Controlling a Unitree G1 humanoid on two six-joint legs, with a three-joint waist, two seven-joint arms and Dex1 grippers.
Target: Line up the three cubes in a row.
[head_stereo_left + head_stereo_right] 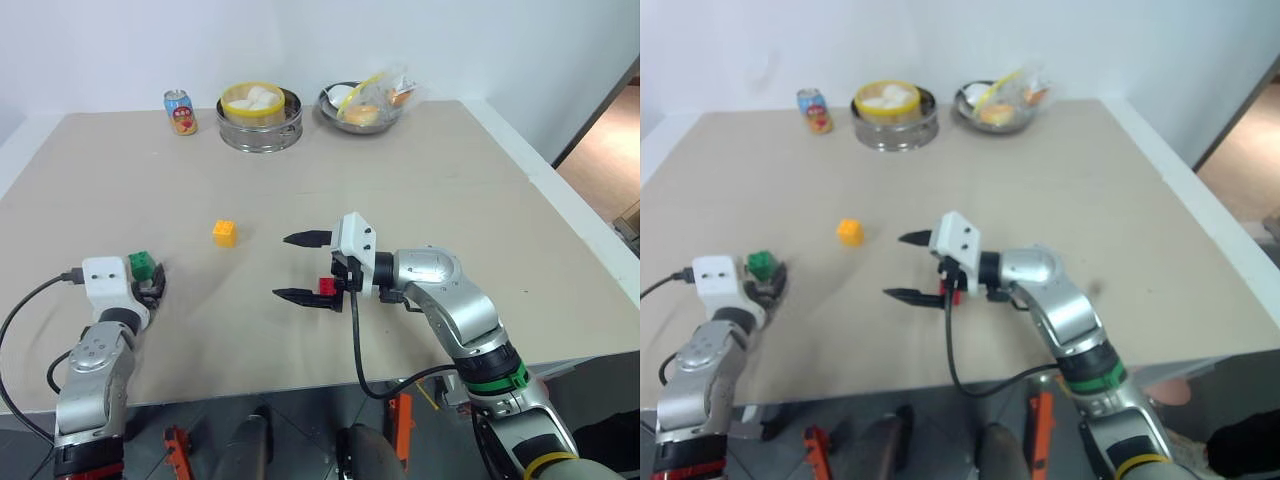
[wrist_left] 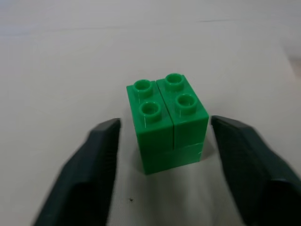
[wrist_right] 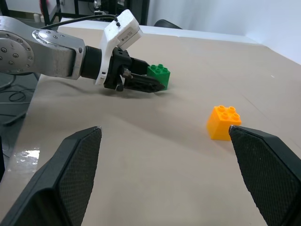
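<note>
The green cube (image 2: 167, 122) stands on the table at the near left, studs up. My left gripper (image 2: 164, 123) is open around it, one finger on each side, with a narrow gap showing on one side. The same cube (image 1: 141, 265) shows from the head just ahead of that gripper (image 1: 150, 285). The yellow-orange cube (image 1: 224, 232) sits alone further in, toward the middle. My right gripper (image 1: 280, 266) points left over the table's middle, open and empty. The red cube (image 1: 327, 287) shows just beside its lower finger, partly hidden by the gripper's body.
At the table's far edge stand a drink can (image 1: 180, 112), a metal steamer pot (image 1: 260, 118) with white buns and a metal bowl (image 1: 362, 108) of wrapped food. The table's right edge (image 1: 560, 185) runs along an open floor.
</note>
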